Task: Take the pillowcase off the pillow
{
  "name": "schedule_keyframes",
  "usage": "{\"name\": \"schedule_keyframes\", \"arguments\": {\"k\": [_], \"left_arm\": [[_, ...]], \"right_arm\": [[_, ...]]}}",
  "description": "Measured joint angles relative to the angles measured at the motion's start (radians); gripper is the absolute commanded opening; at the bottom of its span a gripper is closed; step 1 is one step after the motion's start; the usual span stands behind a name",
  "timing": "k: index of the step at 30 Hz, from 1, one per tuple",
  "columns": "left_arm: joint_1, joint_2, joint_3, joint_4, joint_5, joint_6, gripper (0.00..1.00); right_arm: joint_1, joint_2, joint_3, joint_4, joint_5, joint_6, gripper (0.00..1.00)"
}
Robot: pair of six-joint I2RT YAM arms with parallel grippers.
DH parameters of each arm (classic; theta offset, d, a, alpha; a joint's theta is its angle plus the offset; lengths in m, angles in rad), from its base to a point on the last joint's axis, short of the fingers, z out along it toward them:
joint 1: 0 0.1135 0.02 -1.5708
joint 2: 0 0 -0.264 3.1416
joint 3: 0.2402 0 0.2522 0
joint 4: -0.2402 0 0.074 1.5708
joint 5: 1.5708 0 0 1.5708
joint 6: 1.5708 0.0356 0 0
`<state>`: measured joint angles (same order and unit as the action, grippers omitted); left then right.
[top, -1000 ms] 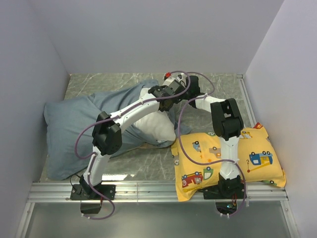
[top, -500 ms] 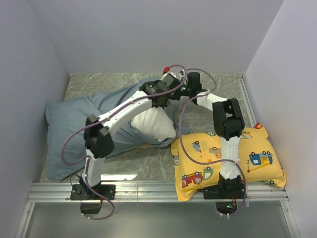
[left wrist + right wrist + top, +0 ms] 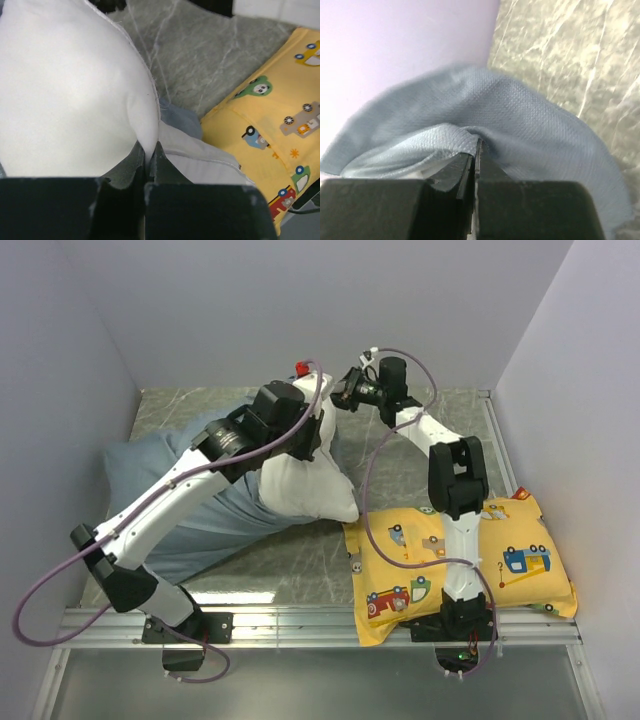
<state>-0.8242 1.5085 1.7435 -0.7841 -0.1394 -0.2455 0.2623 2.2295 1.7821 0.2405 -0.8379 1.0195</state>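
Right now the left jaws are clamping a pinch of the white pillow at its bared end, while the right jaws are biting tight on a fold of the pillowcase near the back of the bench; they should be pulling steadily apart, without jerking, so neither pinch slips. As the bag, the pillowcase is lying toward the bench's left and, I judge, is holding much of the pillow inside, only the white end showing near the yellow pillow.
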Motion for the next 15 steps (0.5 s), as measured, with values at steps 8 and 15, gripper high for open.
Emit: {"name": "schedule_keyframes", "arguments": {"k": [8,15], "left_arm": [[0.000,-0.154,-0.055,0.156,-0.020,0.050,0.00],[0.004,-0.057,0.022,0.267,-0.303,0.053,0.00]], "right_arm": [[0.063,0.111,0.116,-0.135,0.034,-0.070,0.04],[0.084,0.075,0.026,-0.130,0.059,-0.124,0.23]]}}
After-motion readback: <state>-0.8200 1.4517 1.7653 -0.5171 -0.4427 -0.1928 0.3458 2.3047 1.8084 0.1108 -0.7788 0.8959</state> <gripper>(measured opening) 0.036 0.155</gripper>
